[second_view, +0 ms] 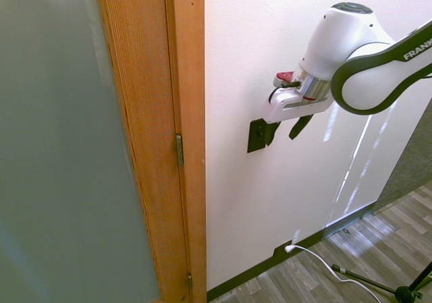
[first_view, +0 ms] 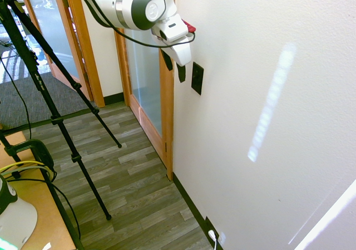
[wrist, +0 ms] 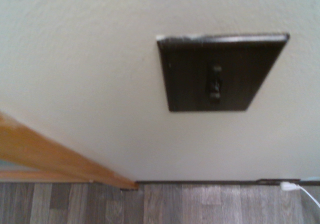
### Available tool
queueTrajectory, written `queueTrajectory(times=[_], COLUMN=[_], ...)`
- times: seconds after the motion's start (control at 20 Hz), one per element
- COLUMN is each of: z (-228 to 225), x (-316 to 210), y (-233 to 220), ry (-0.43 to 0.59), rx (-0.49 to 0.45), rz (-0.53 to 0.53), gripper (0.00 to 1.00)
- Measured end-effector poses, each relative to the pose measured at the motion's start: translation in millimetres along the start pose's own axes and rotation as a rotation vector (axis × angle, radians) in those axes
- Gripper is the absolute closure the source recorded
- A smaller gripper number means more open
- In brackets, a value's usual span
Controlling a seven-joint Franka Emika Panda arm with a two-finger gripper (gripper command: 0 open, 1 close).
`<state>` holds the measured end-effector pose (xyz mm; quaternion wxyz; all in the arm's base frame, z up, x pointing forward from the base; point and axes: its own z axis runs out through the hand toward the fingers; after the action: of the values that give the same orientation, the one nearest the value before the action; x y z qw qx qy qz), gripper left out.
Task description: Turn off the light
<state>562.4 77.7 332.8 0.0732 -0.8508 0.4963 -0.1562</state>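
Note:
The light switch (first_view: pixel 197 78) is a small black upright plate on the white wall, just right of the wooden door frame. The wrist view shows the switch (wrist: pixel 220 72) close up, with a small toggle (wrist: pixel 215 83) at its middle. My gripper (first_view: pixel 175 73) hangs right in front of the plate, tilted toward the wall, fingers apart and holding nothing. In the second exterior view one finger (second_view: pixel 271 133) overlaps the right edge of the switch (second_view: pixel 255 135), and the gripper (second_view: pixel 280 140) is open. Whether a finger touches the plate is not clear.
A wooden door frame (first_view: pixel 167 111) with a frosted glass door (second_view: pixel 61 148) borders the wall beside the switch. A dark outlet with a white plug (second_view: pixel 291 245) sits low at the dark baseboard. Wood-pattern floor (first_view: pixel 139 189) lies below.

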Motion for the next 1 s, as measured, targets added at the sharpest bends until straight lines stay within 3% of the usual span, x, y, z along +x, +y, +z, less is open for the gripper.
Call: queueTrajectory(times=[0.4, 1.0], z=[17.4, 21.6], x=[-2.8, 8.6], y=[-16.8, -20.3], ry=[0.119, 0.153], rx=[0.031, 0.047], rz=[0.069, 0.083], gripper=[1.0, 1.0])
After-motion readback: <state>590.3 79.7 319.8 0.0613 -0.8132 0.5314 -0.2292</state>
